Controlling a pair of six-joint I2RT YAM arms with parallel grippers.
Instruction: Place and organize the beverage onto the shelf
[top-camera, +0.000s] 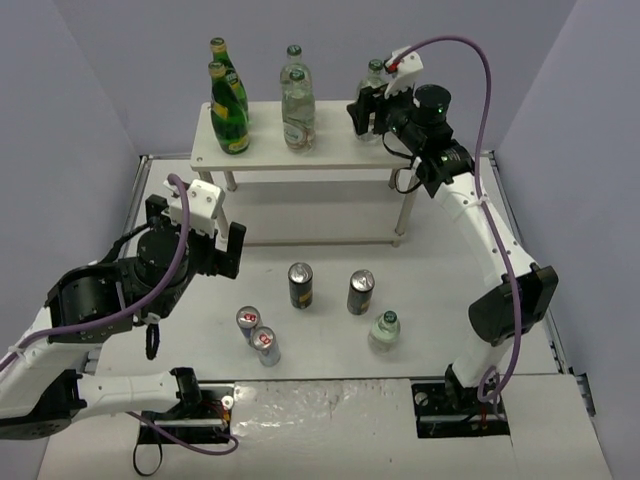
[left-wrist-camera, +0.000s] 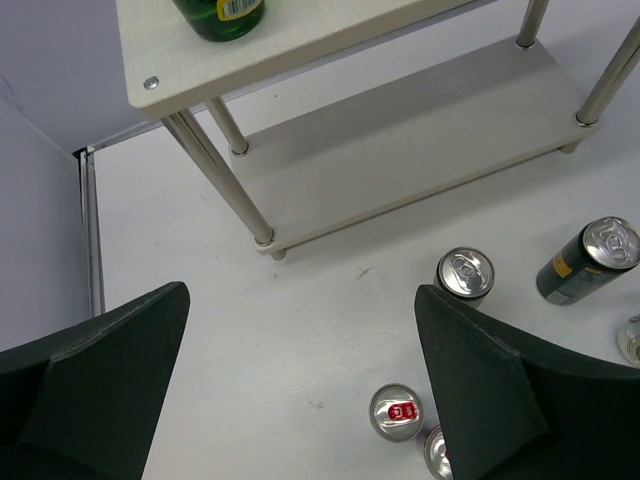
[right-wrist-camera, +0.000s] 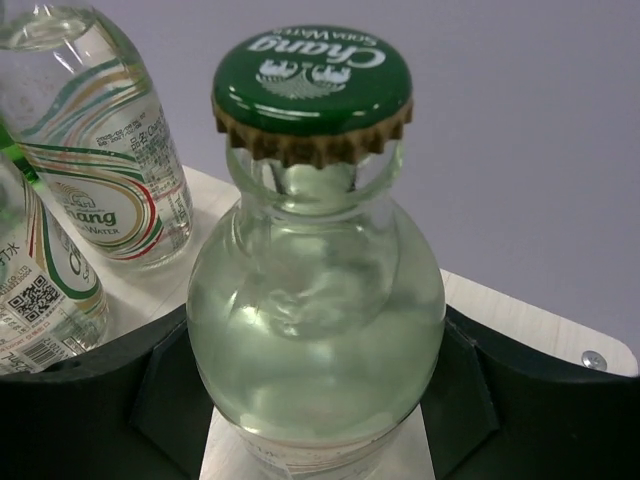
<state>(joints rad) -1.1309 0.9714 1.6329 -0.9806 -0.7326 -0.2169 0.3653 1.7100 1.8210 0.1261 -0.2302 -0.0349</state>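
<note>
The clear green-capped bottle (right-wrist-camera: 315, 300), smooth rounded glass under a crimped metal crown cap, stands at the right end of the shelf (top-camera: 330, 152) top, pinched between the fingers of the right gripper (right-wrist-camera: 318, 390). Further left on the pale wood-grain board stand two more clear bottles (top-camera: 298, 110) with printed labels and two dark-green glass bottles (top-camera: 229, 118), so about half looks done. Left on the matte white table (top-camera: 430, 280) are two black cans (top-camera: 300, 285), two silver-red cans (top-camera: 266, 346) and one last clear bottle (top-camera: 384, 331). The lower tier shows nothing on it. The left gripper (top-camera: 216, 252) hangs over the table, spread wide, holding nothing
</note>
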